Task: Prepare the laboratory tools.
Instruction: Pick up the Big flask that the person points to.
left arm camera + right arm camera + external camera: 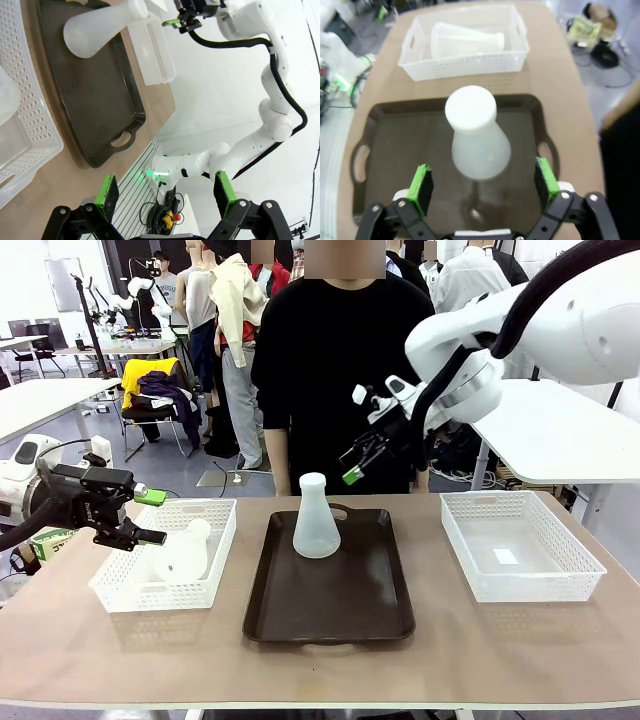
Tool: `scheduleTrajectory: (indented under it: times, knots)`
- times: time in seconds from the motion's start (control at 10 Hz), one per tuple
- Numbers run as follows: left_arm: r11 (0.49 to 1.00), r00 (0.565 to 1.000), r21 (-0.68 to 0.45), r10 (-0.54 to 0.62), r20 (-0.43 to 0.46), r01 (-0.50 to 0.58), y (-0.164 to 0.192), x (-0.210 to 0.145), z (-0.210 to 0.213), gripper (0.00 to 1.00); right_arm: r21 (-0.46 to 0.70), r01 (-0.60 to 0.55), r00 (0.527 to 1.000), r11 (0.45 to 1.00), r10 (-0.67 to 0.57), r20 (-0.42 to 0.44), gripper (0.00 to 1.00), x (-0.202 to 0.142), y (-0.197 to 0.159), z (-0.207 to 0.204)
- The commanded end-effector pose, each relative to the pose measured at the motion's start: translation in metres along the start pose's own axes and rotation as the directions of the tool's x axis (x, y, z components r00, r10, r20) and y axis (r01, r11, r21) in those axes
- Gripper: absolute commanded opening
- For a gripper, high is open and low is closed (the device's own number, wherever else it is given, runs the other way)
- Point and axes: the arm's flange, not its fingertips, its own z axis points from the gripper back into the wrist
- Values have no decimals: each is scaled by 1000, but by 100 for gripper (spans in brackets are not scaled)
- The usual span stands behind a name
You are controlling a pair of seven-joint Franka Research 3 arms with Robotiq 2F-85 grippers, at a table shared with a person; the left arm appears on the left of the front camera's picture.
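One frosted-white flask [316,522] stands upright on the dark brown tray [330,600], capped in white. My right gripper [357,466] hangs open above and to the right of it. In the right wrist view the flask [479,137] stands just beyond the open fingertips [482,186], apart from them. A second flask [182,552] lies on its side in the left white basket [115,595]. My left gripper [151,517] is open at that basket's left rim, with nothing between its pads. The left wrist view shows its open gripper [165,194], the tray [95,105] and the upright flask [97,29].
An empty white mesh basket [575,565] sits to the right of the tray. A person in black stands at the far edge behind the tray. The right wrist view shows the lying flask [467,41] in its basket [465,67] beyond the tray [395,145].
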Motion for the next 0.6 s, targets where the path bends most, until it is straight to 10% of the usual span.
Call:
scheduleTrajectory:
  times: [0.0, 0.5]
  knots:
    - [999, 1000, -24, -23, 20, 24, 1, -1, -1, 100, -76, 68, 994, 995, -74, -81, 100, -6, 26, 28]
    - [999, 1000, -24, -23, 20, 24, 1, -1, -1, 100, -330, 267, 950, 905, -305, -69, 100, -63, 86, 119]
